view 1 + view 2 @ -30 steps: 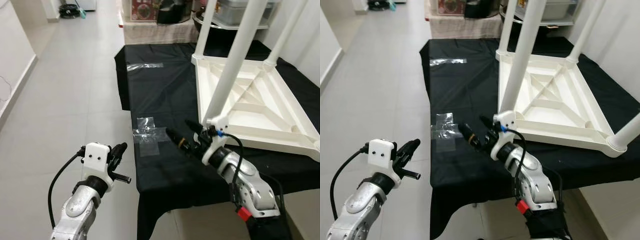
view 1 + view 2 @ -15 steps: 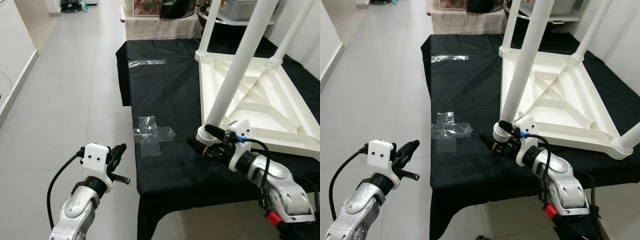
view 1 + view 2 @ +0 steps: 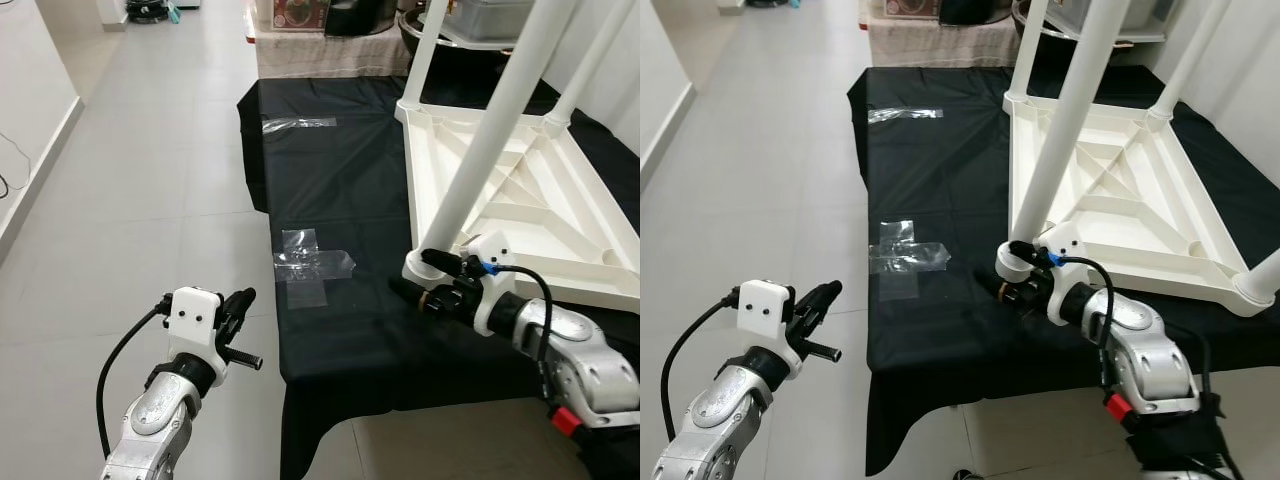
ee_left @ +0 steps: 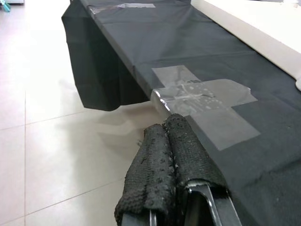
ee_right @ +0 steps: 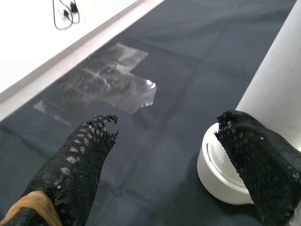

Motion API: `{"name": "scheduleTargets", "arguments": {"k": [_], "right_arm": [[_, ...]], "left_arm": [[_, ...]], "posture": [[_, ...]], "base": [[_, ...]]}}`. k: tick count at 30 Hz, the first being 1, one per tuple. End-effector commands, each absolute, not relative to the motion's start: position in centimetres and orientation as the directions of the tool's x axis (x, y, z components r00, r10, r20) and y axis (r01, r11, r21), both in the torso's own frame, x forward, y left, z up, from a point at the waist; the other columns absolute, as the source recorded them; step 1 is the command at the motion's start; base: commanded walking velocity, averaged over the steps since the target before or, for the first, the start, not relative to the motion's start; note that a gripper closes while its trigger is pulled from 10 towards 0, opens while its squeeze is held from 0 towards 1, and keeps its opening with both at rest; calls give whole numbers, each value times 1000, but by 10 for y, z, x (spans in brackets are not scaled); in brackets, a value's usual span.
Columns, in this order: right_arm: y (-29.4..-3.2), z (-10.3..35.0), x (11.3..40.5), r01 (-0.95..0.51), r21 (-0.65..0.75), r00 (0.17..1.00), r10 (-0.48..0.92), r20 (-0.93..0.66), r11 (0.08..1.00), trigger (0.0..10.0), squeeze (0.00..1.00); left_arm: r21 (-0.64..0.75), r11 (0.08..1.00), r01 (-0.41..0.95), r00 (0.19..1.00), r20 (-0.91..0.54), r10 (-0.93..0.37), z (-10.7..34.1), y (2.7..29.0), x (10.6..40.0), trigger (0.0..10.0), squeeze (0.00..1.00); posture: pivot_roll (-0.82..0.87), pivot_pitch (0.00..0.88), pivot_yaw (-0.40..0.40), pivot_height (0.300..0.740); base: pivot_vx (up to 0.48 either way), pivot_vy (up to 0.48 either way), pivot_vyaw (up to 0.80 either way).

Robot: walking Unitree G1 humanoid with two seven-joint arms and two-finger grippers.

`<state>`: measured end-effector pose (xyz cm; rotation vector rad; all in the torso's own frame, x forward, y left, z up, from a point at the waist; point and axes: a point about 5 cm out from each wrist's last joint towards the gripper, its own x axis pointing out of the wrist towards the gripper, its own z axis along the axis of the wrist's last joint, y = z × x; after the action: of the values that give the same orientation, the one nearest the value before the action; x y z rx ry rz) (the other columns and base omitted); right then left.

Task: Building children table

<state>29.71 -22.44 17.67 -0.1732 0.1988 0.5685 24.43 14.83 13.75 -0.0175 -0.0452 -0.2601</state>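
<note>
Table [image 3: 520, 200]: upturned on black cloth [image 3: 330, 180]
Right gripper [image 5: 164, 155]: spread by leg [image 3: 480, 150]; could knock it
Left gripper [image 4: 176, 155]: pinched empty

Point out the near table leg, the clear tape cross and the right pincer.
near table leg [image 3: 487, 130], left eye view, mid-shaft
clear tape cross [image 3: 312, 266], left eye view, centre
right pincer [image 5: 164, 146], right wrist view, between fingertips

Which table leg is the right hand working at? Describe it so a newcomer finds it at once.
Start at the black cloth with the white table lying upside down on it, legs up. Go to the table's corner nearest the robot, toward the cloth's taped middle. The leg rising from that corner has the open right hand at its round base; the other legs stand clear of both hands.
</note>
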Motion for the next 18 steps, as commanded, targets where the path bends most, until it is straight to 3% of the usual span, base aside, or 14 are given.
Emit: {"name": "scheduleTargets", "arguments": {"k": [1,6,9,18], "right_arm": [[-237,173,294,-517,-112,836,472,-279,849,10000,0],[-247,174,294,-497,-116,839,442,-318,860,10000,0],[-272,178,299,-380,-138,877,309,-368,914,10000,0],[-275,187,309,-278,-111,924,234,-302,954,10000,0]], "left_arm": [[-11,967,254,967,29,-254,135,150,242,10000,0],[-11,967,256,966,28,-255,134,150,242,10000,0],[-10,965,261,965,24,-261,134,149,242,10000,0],[-8,963,270,963,21,-269,134,149,241,10000,0]], "posture": [[12,162,-66,740],[8,162,-62,740],[10,163,-58,740],[13,161,-57,740]], "base": [[0,0,0],[0,0,0],[0,0,0],[0,0,0]]}}
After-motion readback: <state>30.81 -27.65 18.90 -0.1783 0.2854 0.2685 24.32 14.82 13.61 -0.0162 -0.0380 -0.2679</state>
